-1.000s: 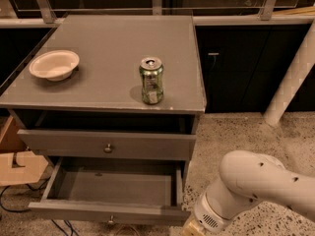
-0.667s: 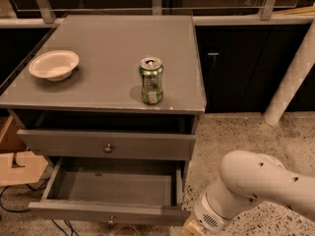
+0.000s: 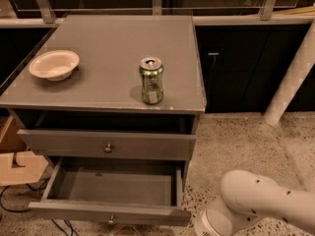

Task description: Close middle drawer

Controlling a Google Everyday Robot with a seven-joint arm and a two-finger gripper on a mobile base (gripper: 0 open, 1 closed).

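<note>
- Grey cabinet point(image 3: 113, 43) with a flat matte top; its front edge runs straight across, and its right front corner stands over speckled floor point(image 3: 236, 141).
- On the cabinet's top, a green can point(image 3: 151, 80) stands upright close to the front edge, right of the middle. A pale bowl point(image 3: 54, 64) sits near the top's left edge, well apart from the can.
- Under the cabinet's top there is a dark gap, then the upper drawer point(image 3: 147, 145) with a small knob at its centre. Its front stands only slightly forward of the cabinet's body.
- The middle drawer point(image 3: 74, 209) is pulled well out of the cabinet's front below that. Its plain grey inside faces up, and its front panel carries a small round knob point(image 3: 112, 220) near the lower picture edge.
- At the cabinet's front right corner the white arm point(image 3: 266, 205) lies low over the floor. The gripper point(image 3: 209, 226) is out of view below the lower picture edge. Whether it is open or closed cannot be told, nor whether it touches the drawer.
- Right of the cabinet, the floor runs to a white post point(image 3: 293, 77) and dark cupboard doors point(image 3: 236, 58).
- Left of the cabinet, tan board pieces point(image 3: 19, 166) and dark cables point(image 3: 10, 200) lie near the middle drawer's left side.
</note>
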